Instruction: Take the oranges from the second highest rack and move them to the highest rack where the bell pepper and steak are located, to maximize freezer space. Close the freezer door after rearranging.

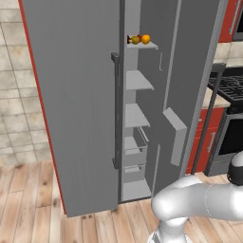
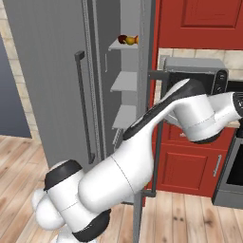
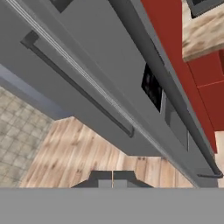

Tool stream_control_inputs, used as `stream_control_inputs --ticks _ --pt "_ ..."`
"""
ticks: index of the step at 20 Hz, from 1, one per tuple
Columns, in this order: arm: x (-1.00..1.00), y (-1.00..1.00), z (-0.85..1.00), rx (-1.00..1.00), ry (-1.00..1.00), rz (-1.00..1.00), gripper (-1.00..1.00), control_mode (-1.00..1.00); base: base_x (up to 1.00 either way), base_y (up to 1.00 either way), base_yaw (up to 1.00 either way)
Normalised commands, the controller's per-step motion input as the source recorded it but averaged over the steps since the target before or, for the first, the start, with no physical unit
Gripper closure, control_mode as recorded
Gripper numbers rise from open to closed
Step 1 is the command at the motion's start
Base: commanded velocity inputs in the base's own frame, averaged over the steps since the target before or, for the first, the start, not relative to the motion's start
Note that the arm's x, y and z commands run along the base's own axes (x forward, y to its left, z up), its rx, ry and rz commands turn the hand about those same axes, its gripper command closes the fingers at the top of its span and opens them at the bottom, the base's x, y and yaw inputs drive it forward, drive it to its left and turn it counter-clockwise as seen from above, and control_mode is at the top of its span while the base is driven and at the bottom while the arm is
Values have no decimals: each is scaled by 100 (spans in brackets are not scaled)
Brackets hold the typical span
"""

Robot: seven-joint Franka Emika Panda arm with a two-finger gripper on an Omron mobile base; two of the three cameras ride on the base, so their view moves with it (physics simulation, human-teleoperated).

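From my station I record the freezer door (image 1: 76,104) standing partly open, its long vertical handle (image 1: 115,109) facing away from the base cameras. Through the gap the shelves are visible in a column. On the highest rack (image 1: 144,46) sit the oranges (image 1: 141,39), two glossy orange-yellow balls side by side and touching, with the dark-red bell pepper (image 1: 129,40) just beside them at the end of the shelf away from the open door. The right base view confirms this grouping: the oranges (image 2: 131,41) and the bell pepper (image 2: 122,39) rest together on the same top plate (image 2: 121,46). I cannot make out the steak. The second highest rack (image 1: 137,81) carries nothing that I can see, and the same holds in the right base view (image 2: 124,81).

The arm (image 2: 142,156) reaches from the base up and to the right, its wrist passing out of the right base view. In the hand view the jaws (image 3: 112,179) sit closed together at the bottom, gripping nothing, and look along a grey door face with a bar handle (image 3: 78,85). The other grey door, with its dark dispenser recess (image 3: 152,87), lies beyond, next to a red cabinet (image 3: 205,83). Wooden floor (image 3: 87,153) shows beneath.
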Motion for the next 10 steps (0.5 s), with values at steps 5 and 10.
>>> stream_control_inputs --ticks 5,10 --pt "19 0 -27 7 -14 0 100 -100 0 0 0" --pt "19 0 -18 13 -14 0 100 -100 0 0 0"
